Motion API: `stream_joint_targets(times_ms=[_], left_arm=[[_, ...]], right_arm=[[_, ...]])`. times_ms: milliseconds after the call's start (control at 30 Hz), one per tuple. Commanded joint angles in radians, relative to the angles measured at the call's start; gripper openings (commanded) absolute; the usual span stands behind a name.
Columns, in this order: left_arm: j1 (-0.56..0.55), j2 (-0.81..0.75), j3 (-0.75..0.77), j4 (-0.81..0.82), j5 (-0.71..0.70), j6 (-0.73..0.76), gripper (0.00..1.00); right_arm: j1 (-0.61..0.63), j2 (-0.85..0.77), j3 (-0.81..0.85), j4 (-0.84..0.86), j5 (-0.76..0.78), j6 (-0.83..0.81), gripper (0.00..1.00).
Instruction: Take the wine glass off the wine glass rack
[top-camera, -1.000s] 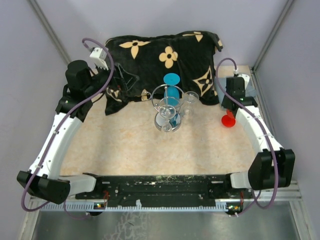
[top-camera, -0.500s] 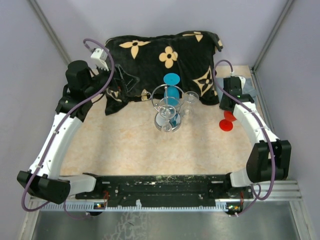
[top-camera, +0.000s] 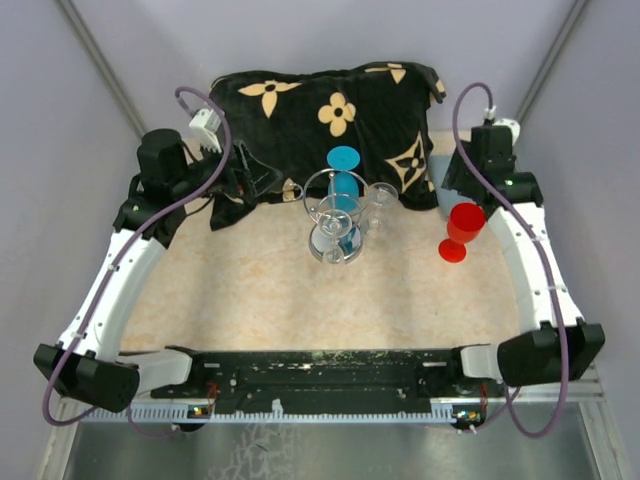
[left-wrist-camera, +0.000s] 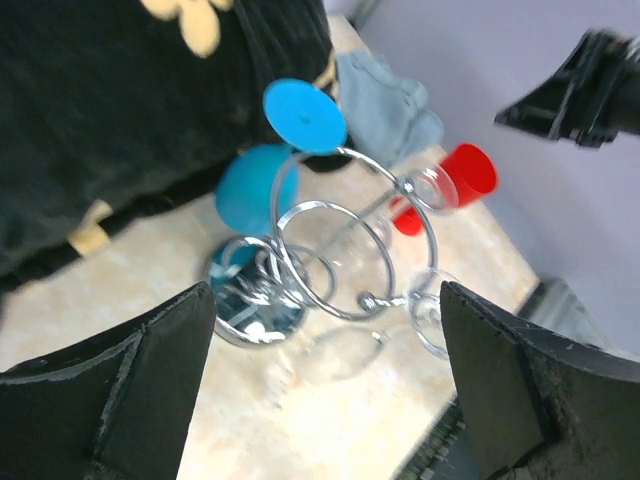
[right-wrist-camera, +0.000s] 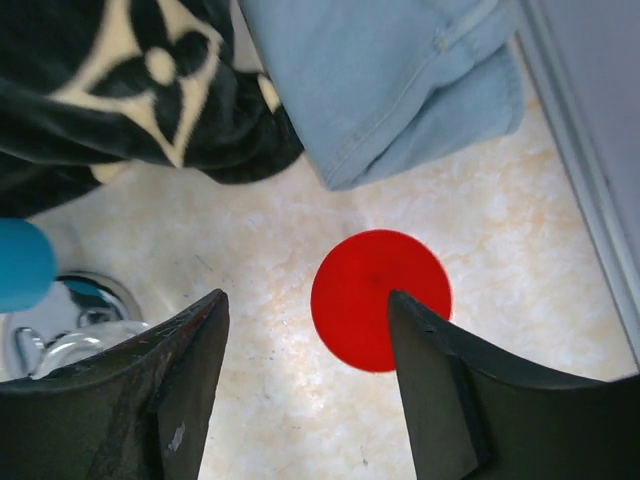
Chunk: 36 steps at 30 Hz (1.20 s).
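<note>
The wine glass rack, a silver wire stand on a round shiny base, stands mid-table. A blue wine glass hangs upside down on it, and clear glasses hang from its loops. A red wine glass stands alone on the table to the right of the rack. My right gripper hovers above it, open; in the right wrist view the red wine glass shows between and below the spread fingers, untouched. My left gripper is open and empty, left of the rack.
A black pillow with tan flowers lies behind the rack, with its cloth drooping near my left gripper. A crumpled light-blue cloth sits by the back right wall, close to the red glass. Grey walls close in both sides.
My right gripper went from shut to open and rose back from the red glass, which stays standing on the table. The left arm shifted slightly.
</note>
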Motion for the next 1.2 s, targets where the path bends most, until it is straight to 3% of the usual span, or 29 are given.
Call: stream_joint_targets(times_ms=[0,133,267,633,1167], left_arm=[[0.006,-0.053,-0.067,-0.067,0.122,-0.123,0.96],[0.006,-0.079,-0.158,-0.038,0.257,-0.248,0.92],[0.006,-0.062,-0.194,-0.011,0.308,-0.335,0.84],[-0.039,0.049,-0.231,0.081,0.456,-0.5,0.61],[-0.111,0.151,-0.245,0.181,0.519,-0.565,0.58]], right_arm=[[-0.001,-0.124,0.182,-0.119,0.01,0.001,0.67],[-0.001,-0.155,0.256,-0.207,-0.118,0.028,0.69],[0.0,-0.211,0.222,-0.247,-0.257,0.078,0.72],[0.0,-0.327,0.121,-0.305,-0.249,0.103,0.73],[-0.001,-0.336,0.108,-0.308,-0.233,0.079,0.73]])
